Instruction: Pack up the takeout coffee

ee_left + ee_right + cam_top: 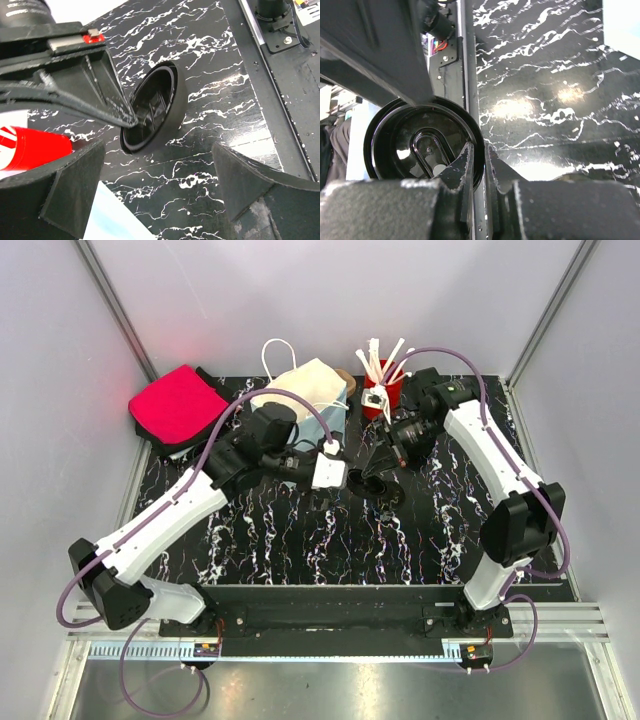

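The takeout coffee, a small black cup with a black lid, hangs tilted well above the marble table near its middle. My right gripper is shut on the lid's rim, with one finger inside the lid's recess and the other outside. The right wrist view shows the lid face on, with its oval sip panel. In the left wrist view the cup is straight ahead, mouth towards the camera. My left gripper is open beside it with nothing between its fingers.
A white paper bag with handles stands at the back centre, and its pale blue side shows under my left gripper. Behind the right gripper is a red cup of stirrers. A pink cloth bundle lies back left.
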### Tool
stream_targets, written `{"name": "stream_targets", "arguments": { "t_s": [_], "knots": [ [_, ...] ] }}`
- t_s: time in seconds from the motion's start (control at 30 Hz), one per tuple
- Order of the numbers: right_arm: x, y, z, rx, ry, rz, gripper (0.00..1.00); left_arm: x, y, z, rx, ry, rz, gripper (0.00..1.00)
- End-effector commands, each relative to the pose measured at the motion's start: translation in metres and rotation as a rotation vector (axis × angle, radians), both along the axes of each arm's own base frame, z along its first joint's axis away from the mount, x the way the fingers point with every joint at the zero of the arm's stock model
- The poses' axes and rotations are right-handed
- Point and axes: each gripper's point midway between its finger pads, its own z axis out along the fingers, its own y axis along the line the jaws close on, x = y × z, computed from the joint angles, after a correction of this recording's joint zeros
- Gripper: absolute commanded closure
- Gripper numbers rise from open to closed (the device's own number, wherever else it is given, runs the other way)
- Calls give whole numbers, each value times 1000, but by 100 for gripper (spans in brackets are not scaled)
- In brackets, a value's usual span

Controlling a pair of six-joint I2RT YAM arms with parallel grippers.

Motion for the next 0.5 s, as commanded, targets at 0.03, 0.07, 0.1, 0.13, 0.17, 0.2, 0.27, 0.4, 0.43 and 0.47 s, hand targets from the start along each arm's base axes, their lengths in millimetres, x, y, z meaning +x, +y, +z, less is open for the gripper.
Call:
{"name": "stream_targets", "arguments": {
  "t_s": [0.03,0.07,0.1,0.13,0.17,0.2,0.27,0.4,0.43,0.47],
  "knots": [
    [-36,3,16,26,134,61,85,-1,-10,5,-20,-42,-42,7],
    [-38,4,16,26,135,68,85,-1,-10,2,-16,-43,-42,7],
    [-39,4,16,25,138,70,85,0,-10,0,-12,-40,-41,9],
    [-40,5,16,27,137,74,85,0,-11,0,-12,-39,-41,10],
    [-41,5,17,30,131,77,85,0,-11,-1,-9,-38,-39,11],
    [-42,4,18,31,134,78,85,1,-12,-2,-8,-38,-34,14],
    [-46,4,20,40,135,91,85,3,-13,-2,-6,-36,-25,17],
    [-51,4,23,51,129,105,85,4,-15,-3,-5,-28,-16,21],
    [-52,4,24,50,128,106,85,5,-15,-3,-5,-27,-13,22],
    [-53,4,24,51,127,111,85,4,-16,-4,-4,-22,-17,23]
  ]
}}
